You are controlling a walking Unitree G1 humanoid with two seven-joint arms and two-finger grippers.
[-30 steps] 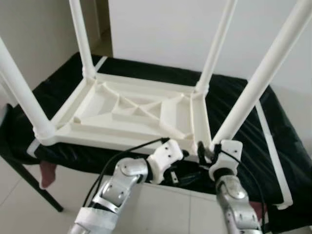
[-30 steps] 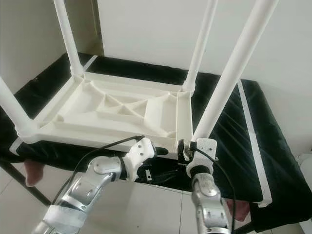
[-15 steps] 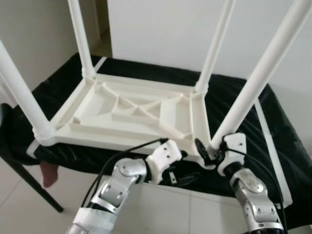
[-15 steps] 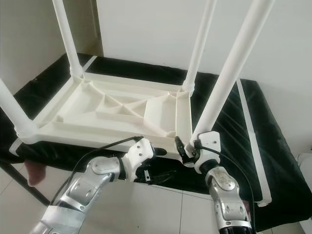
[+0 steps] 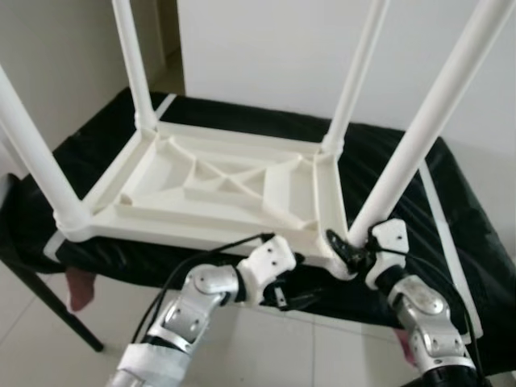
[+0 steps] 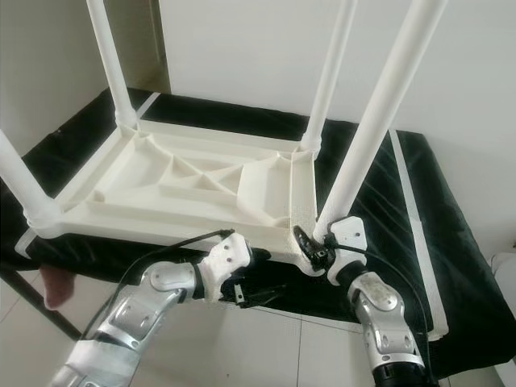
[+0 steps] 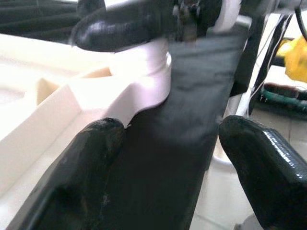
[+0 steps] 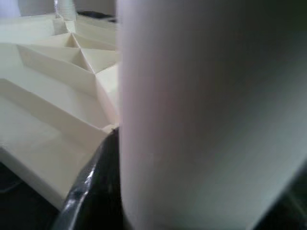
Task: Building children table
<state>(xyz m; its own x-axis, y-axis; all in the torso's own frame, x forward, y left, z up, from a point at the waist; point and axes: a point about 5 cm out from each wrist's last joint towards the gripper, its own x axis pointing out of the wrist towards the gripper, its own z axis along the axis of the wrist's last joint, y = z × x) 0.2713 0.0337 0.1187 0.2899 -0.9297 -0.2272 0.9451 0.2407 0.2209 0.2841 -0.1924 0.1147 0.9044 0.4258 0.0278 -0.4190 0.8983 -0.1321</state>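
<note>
A white plastic children's table (image 5: 218, 181) lies upside down on a black-covered bench (image 5: 395, 161), its legs pointing up. My right gripper (image 5: 345, 248) is at the base of the near right leg (image 5: 427, 121), with its fingers closed around it; in the right wrist view that leg (image 8: 206, 110) sits against a black finger (image 8: 96, 182). My left gripper (image 5: 292, 297) hangs open just under the table's near edge. In the left wrist view, its two fingers (image 7: 81, 182) straddle black cloth below the table's near right corner (image 7: 139, 86).
The near left leg (image 5: 32, 153) and the two far legs (image 5: 133, 60) stand tall around the workspace. A white wall is behind. The bench's dark metal leg (image 5: 48, 298) and a reddish object (image 5: 79, 286) are at lower left, above tiled floor.
My right gripper has turned about the base of the near right leg, where it already was. The left gripper has sunk slightly.
</note>
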